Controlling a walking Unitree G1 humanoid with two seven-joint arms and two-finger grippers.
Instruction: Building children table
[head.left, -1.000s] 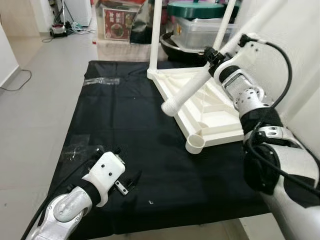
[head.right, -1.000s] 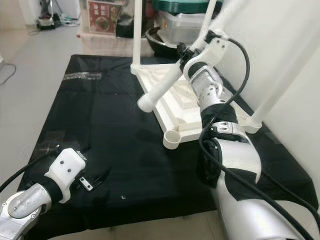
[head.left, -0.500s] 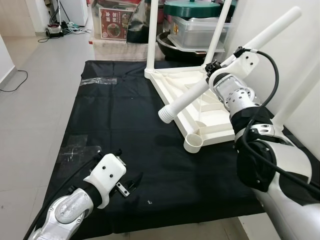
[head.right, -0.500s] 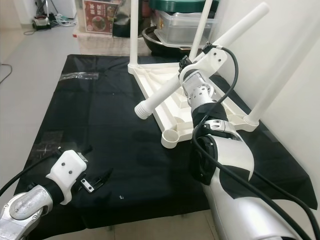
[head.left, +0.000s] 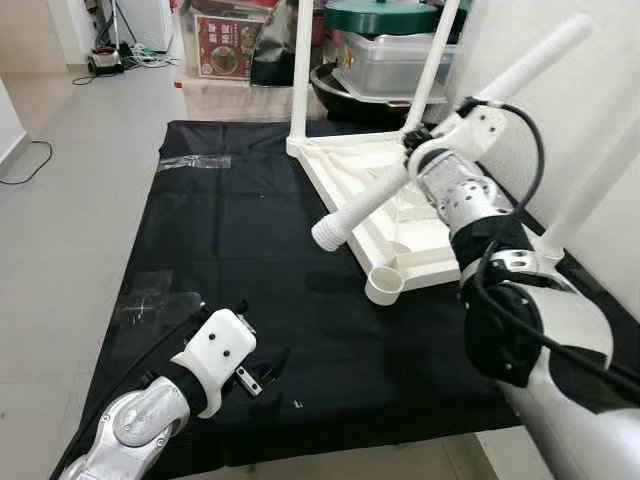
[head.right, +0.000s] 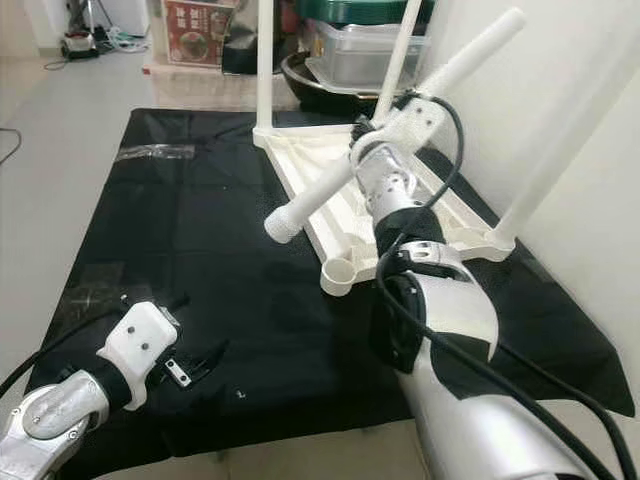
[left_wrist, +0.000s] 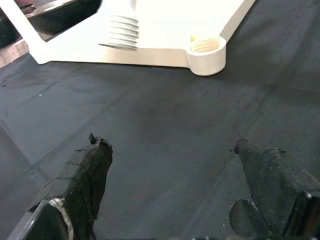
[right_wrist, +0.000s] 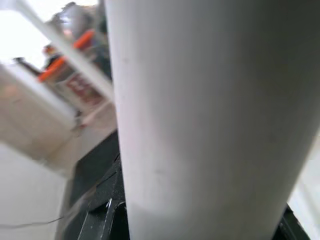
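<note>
A white table top (head.left: 345, 160) lies upside down on a black cloth (head.left: 240, 240), with three white legs standing up from its corners. The near corner has an open socket (head.left: 384, 287). My right gripper (head.left: 412, 140) is shut on a loose white leg (head.left: 365, 203) and holds it slanted over the table top. The leg's threaded end (head.left: 325, 236) hangs above the cloth, left of the socket. In the right wrist view the leg (right_wrist: 200, 110) is pressed close. My left gripper (left_wrist: 170, 144) is open and rests low over the cloth's front left (head.left: 258, 350).
Strips of clear tape are stuck on the cloth's left side. Storage boxes and a dark pan (head.left: 350, 90) crowd the far edge. A white wall (head.left: 600, 100) runs close on the right. Grey floor with a cable (head.left: 30, 165) lies to the left.
The held leg's threaded end has dropped a little and drifted left over the cloth. The left gripper has stayed where it was.
</note>
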